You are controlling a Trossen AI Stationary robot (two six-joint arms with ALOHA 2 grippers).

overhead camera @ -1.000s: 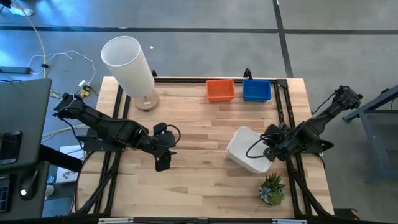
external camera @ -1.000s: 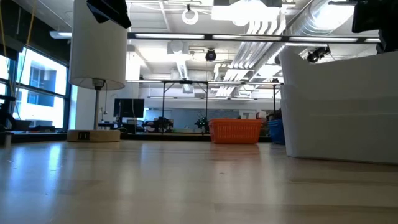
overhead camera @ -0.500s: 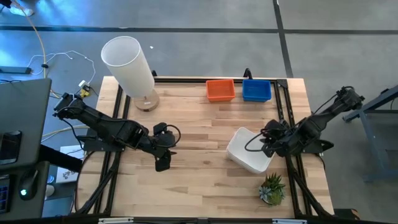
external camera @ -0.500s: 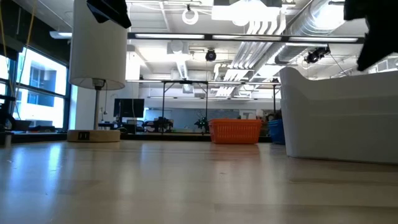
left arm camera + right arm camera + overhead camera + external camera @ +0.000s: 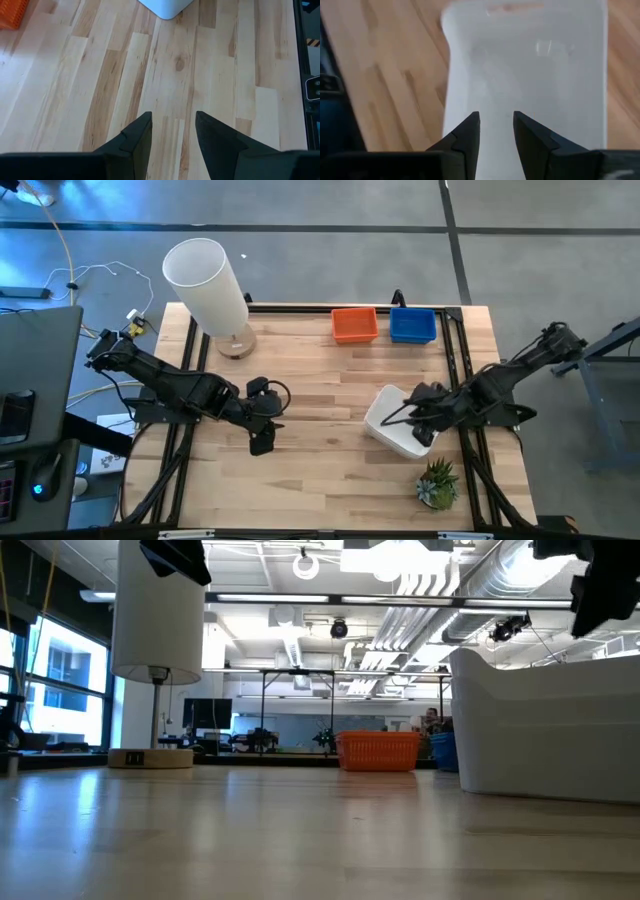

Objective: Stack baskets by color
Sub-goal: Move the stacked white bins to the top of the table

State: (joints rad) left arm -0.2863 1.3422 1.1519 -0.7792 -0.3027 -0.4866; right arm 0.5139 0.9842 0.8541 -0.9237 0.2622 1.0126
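- The table (image 5: 320,380) is made of pale wooden planks with visible grain and knots, framed by dark metal rails.
- A white basket (image 5: 395,423), smooth-walled plastic with rounded corners, is seen on the right half of the table, turned at an angle to the planks; no writing can be read on it.
- The right gripper (image 5: 413,408) is placed over the white basket's open top, its two dark fingers (image 5: 465,137) parted with nothing between them; the basket's pale inner floor is seen past them in the right wrist view.
- An orange basket (image 5: 354,325) and a blue basket (image 5: 413,326), both rectangular, are set side by side at the far edge; mesh sides are seen on the orange one in the low view.
- The left gripper (image 5: 262,440) is held over bare wood left of centre, jaws apart and empty.
- A tall white cylinder lamp (image 5: 208,288) on a round base stands at the far left corner.
- A small potted green plant (image 5: 437,483) with spiky leaves sits near the white basket.
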